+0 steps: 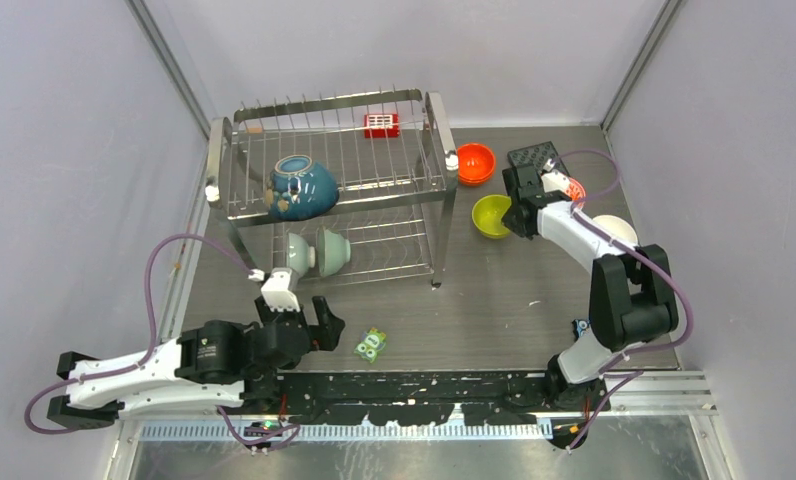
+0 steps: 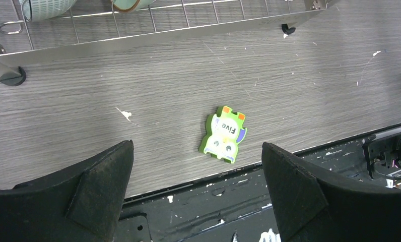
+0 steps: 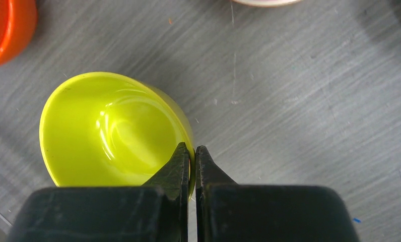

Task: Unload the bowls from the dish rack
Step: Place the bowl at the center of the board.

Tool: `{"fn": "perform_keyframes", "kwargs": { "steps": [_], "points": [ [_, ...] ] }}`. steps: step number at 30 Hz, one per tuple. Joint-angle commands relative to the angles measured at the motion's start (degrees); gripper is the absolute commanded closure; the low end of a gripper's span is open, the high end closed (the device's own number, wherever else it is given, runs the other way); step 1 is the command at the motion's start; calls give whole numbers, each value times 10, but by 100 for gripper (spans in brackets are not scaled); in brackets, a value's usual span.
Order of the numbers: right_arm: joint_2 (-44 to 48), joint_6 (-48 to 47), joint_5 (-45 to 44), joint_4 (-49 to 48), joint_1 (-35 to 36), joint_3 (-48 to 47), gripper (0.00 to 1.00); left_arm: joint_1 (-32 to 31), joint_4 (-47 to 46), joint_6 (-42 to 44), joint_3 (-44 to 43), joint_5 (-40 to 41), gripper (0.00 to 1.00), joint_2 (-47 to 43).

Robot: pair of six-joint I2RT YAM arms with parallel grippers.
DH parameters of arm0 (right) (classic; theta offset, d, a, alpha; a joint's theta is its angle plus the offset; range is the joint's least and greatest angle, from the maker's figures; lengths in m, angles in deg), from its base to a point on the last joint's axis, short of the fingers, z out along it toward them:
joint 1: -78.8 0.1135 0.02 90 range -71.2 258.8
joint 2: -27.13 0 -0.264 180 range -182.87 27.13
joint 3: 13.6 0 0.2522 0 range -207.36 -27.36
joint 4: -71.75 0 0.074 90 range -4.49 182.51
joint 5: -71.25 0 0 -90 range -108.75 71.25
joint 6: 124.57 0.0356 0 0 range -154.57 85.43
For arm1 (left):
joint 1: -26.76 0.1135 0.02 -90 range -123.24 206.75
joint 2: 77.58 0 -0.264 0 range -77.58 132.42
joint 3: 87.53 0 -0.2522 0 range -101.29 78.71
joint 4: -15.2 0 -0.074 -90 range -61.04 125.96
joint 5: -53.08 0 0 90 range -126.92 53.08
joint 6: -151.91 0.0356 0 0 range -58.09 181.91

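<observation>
The steel wire dish rack [image 1: 437, 130] stands at the back left. A dark teal-blue bowl [image 1: 302, 188] lies on its upper tier, and two pale green bowls [image 1: 296, 252] [image 1: 334, 250] stand on edge on the lower tier. An orange bowl [image 1: 476, 163] sits on the table to the right of the rack. My right gripper [image 3: 192, 150] is shut on the rim of the yellow-green bowl [image 3: 113, 131], which is tilted low over the table [image 1: 491, 216]. A white bowl [image 1: 619, 230] is partly hidden behind the right arm. My left gripper [image 2: 197, 146] is wide open and holds nothing, near the table's front edge.
A green cartoon-figure toy [image 2: 223, 133] lies on the table just ahead of the left gripper. A dark square mat [image 1: 534, 157] sits at the back right. A small red-white block [image 1: 381, 125] is clipped to the rack's back. The rack's front rail [image 2: 138, 38] runs across the left wrist view.
</observation>
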Motion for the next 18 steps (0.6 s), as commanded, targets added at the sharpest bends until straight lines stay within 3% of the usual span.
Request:
{"fn": "perform_keyframes", "kwargs": {
  "steps": [1,18],
  "points": [
    [-30,-17,7,-32,-13,-53,99,-2,-2,-5,7,31,1,-9],
    [-96,-30,47,-53,-40,-72,98,-2,27,-22,7,46,1,-30]
  ]
}}
